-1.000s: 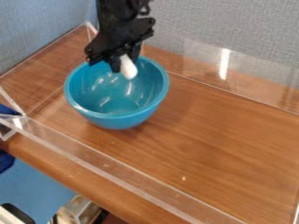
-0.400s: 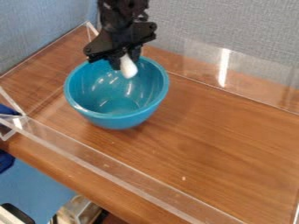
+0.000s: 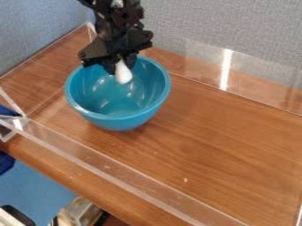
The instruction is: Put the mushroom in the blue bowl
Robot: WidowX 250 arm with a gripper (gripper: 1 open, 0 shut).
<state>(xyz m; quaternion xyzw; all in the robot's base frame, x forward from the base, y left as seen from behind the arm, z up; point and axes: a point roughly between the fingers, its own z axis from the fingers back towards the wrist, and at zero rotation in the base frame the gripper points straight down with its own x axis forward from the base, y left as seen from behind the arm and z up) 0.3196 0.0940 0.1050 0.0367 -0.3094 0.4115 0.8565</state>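
Clamped on the mushroom (image 3: 122,72), the black gripper (image 3: 118,60) hangs tilted over the far side of the blue bowl (image 3: 117,95) — only the pale stem shows below the jaws, inside the bowl's rim line. Below and nearer, the bowl's hollow lies open. Rightward, bare wooden table (image 3: 213,124) runs to clear plastic walls (image 3: 253,79).

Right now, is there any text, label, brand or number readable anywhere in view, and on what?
None readable: no words, numbers or signs show on the blue bowl, the gripper, the mushroom it holds, the wooden table or the clear walls.
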